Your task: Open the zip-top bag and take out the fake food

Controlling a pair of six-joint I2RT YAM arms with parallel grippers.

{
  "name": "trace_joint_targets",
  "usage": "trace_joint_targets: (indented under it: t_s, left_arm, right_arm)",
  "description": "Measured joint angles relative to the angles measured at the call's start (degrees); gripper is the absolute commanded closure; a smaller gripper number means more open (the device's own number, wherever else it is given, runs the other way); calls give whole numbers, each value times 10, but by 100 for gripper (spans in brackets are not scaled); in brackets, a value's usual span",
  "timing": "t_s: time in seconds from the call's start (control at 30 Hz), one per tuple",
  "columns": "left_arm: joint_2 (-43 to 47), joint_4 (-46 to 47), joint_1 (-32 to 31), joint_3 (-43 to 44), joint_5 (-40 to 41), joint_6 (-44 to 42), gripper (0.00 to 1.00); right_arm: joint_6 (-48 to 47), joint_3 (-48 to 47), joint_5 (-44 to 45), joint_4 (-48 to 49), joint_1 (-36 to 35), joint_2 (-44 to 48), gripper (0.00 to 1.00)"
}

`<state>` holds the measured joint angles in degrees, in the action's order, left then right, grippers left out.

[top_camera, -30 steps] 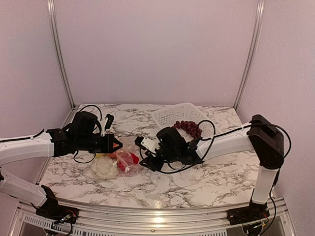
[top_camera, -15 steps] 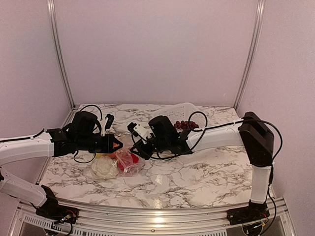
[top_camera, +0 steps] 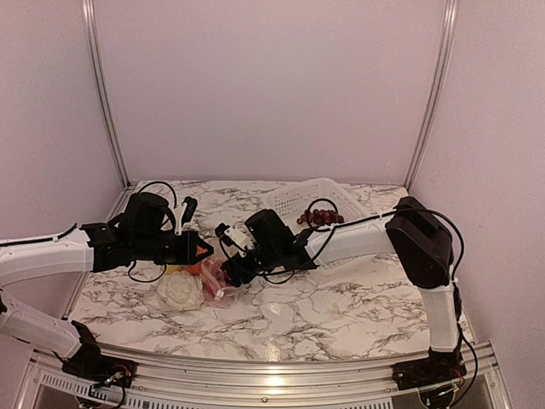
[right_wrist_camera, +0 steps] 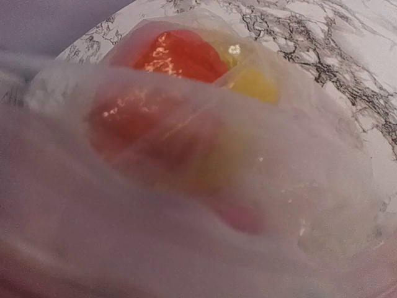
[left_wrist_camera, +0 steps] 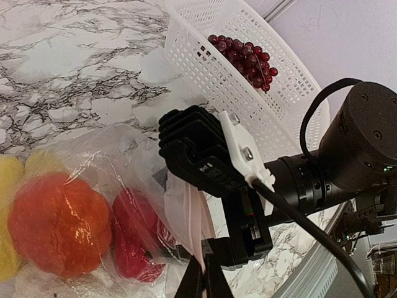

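On the marble table [top_camera: 341, 307], left of centre, lies the zip-top bag [top_camera: 220, 279], between both arms. Left gripper [left_wrist_camera: 201, 276] is clenched on the bag's pinkish zip strip and holds that edge up. Right gripper [top_camera: 228, 271] is pushed up against the bag; its jaws are open, not gripping.

Progress, judged approx: partly done. Grape bunch [left_wrist_camera: 243, 59] sits in the white basket [left_wrist_camera: 205, 74], well apart from the bag. Cream-white piece [top_camera: 180, 291] lies inside the bag, under the film. Orange piece [left_wrist_camera: 59, 223], red piece [left_wrist_camera: 136, 245] and yellow piece [left_wrist_camera: 9, 261] are still under the film, so four left to get out with the cream-white one.

Views differ. Top cam gives the layout w/ both arms but the bag is only a small blur. Left wrist cam shows the pinch on the strip and the pieces sharply. Right wrist cam is filled w/ blurred film, red and yellow behind it, its own fingers not visible.
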<state>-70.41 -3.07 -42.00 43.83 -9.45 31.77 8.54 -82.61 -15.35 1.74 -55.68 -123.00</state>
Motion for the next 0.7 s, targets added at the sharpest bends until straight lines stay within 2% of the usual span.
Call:
trace_joint_targets:
  t_s: [0.13,0.17,0.2,0.4,0.7]
  left_arm:
    - [0,3,0,-6,0,3,100]
    - [0,3,0,-9,0,4,100]
    - [0,3,0,-13,0,5,100]
    - [0,4,0,-24,0,9,100]
    - [5,2,0,-26,-1,10,100]
  right_arm:
    - [19,-14,-6,-3,0,-16,25]
    - [23,-17,-6,-4,0,-20,16]
    - [26,-21,-6,-5,0,-23,12]
    - [31,-31,-1,-5,-1,-37,2]
    - [-11,-28,38,1,-24,-37,1]
